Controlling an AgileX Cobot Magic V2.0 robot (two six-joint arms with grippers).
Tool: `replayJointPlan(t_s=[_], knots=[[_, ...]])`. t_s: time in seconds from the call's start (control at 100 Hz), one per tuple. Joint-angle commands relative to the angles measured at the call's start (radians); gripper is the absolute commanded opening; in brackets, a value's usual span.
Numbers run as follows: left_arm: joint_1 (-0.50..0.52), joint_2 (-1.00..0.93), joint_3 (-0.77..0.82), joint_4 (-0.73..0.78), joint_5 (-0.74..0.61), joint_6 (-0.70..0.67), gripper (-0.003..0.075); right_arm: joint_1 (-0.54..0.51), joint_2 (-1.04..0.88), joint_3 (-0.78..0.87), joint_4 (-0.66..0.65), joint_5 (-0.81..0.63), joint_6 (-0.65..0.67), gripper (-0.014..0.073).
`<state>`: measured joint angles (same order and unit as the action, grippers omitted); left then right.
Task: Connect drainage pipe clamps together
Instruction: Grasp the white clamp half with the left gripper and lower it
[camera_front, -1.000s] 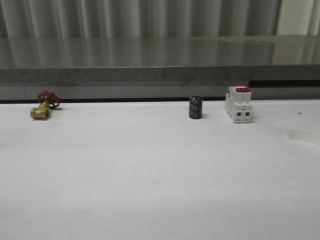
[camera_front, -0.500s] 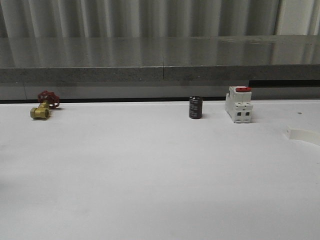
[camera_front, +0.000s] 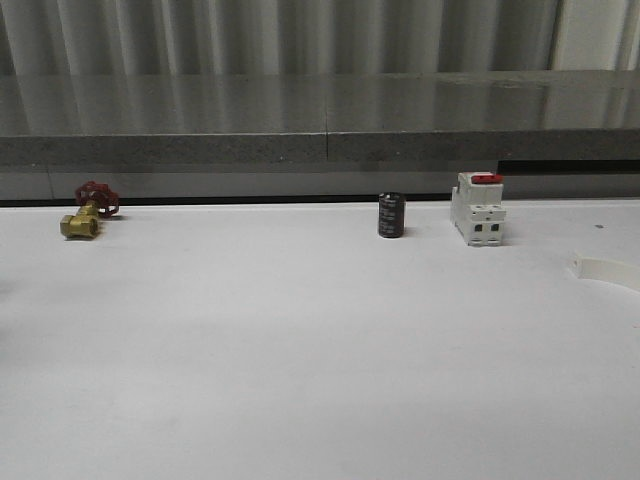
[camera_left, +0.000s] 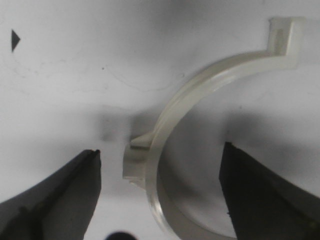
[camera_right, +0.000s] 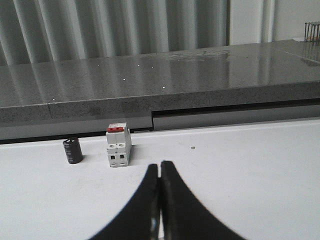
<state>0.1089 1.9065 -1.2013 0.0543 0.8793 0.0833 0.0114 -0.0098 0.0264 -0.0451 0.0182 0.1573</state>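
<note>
One white half-ring drainage pipe clamp (camera_left: 200, 95) lies flat on the white table in the left wrist view. My left gripper (camera_left: 161, 150) hangs open over it, its dark fingers (camera_left: 55, 200) on either side of the clamp's middle tab and not touching it. In the front view, part of a white clamp (camera_front: 605, 270) lies at the table's right edge. My right gripper (camera_right: 160, 166) is shut with nothing between its fingers, held above bare table in front of the breaker.
A brass valve with a red handle (camera_front: 85, 212) sits at the back left. A black cylinder (camera_front: 391, 215) and a white breaker with a red switch (camera_front: 477, 209) stand at the back right. A grey ledge (camera_front: 320, 130) runs behind the table.
</note>
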Motion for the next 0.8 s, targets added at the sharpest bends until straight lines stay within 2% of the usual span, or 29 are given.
replayJointPlan(t_s=[0.0, 0.23, 0.52, 0.69, 0.79], knots=[[0.002, -0.018, -0.038, -0.006, 0.007, -0.008, 0.0472, -0.005, -0.02, -0.016, 0.0, -0.078, -0.004, -0.0065], [0.002, -0.007, -0.041, -0.006, -0.011, -0.008, 0.0453, -0.005, -0.02, -0.016, 0.0, -0.078, -0.004, -0.0065], [0.002, -0.007, -0.041, 0.003, -0.007, -0.008, 0.0099, -0.005, -0.02, -0.016, 0.0, -0.078, -0.004, -0.0065], [0.002, -0.007, -0.041, 0.003, -0.007, -0.008, -0.0013, -0.005, -0.02, -0.016, 0.0, -0.078, -0.004, -0.0065], [0.002, -0.007, -0.048, -0.011, 0.017, -0.008, -0.0021, -0.005, -0.02, -0.016, 0.0, -0.078, -0.004, -0.0065]])
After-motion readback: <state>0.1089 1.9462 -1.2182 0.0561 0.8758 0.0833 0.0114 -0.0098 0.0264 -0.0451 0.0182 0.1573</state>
